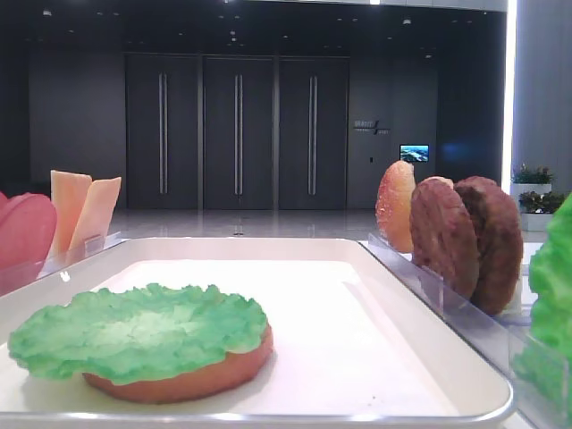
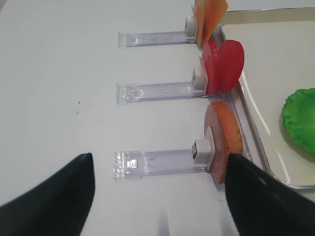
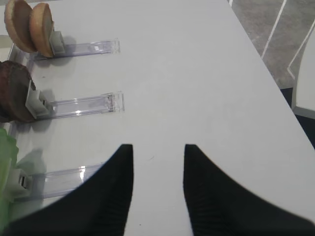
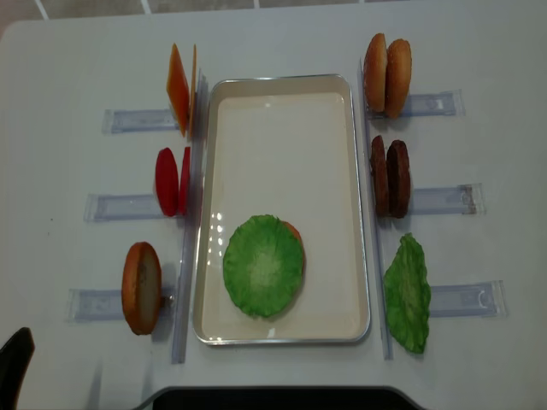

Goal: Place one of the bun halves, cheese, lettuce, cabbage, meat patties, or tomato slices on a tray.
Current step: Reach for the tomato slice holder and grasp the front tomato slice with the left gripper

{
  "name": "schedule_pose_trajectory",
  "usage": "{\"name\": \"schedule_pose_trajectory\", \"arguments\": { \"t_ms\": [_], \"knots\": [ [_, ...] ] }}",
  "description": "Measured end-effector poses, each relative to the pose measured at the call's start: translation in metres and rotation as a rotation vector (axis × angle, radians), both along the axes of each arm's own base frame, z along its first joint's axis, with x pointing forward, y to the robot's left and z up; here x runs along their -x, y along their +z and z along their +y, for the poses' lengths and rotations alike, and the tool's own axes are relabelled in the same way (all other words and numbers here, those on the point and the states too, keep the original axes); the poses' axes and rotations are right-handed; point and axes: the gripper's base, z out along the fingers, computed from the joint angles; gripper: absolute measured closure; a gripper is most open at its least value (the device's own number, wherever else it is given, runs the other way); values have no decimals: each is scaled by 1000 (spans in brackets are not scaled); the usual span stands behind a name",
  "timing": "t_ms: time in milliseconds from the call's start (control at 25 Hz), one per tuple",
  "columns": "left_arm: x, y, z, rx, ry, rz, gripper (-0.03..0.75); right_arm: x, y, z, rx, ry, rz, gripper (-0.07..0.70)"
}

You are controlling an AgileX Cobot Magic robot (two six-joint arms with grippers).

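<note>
- The tray (image 4: 282,329) lies lengthwise down the middle of the desk (image 4: 68,51), with clear racks (image 4: 128,120) lined up along both of its long sides.
- On the tray's near half a lettuce leaf (image 4: 263,266) lies flat on a bun half (image 1: 192,380). The overhead view shows only a sliver of that bun at the leaf's right edge, while the low front view shows its whole orange side under the ruffled green.
- Along the tray's left edge, far to near: cheese slices (image 4: 178,88), tomato slices (image 4: 171,181), and another bun half (image 4: 141,287), all standing on edge.
- Along the right edge: two bun halves (image 4: 386,74), meat patties (image 4: 389,177), and a second lettuce leaf (image 4: 408,293).
- The left gripper (image 2: 160,196) hovers over the desk's near left part, fingers spread very wide with nothing between them. Its right finger (image 2: 266,196) is well short of the near bun, high above the desk.
- The right gripper (image 3: 158,191) is seen only by its own wrist camera: fingers parted over bare desk, holding nothing, with the racks to its left.
- Only the overhead view shows a dark tip (image 4: 15,363) at the near left corner, probably the left arm.
</note>
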Motion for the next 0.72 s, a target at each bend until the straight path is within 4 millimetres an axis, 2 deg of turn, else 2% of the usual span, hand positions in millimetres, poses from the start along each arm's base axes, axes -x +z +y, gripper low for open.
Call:
{"name": "schedule_pose_trajectory", "arguments": {
  "t_ms": [720],
  "knots": [
    [0,0,0,0,0,0,79,0,0,0,0,0,0,388]
  ]
}}
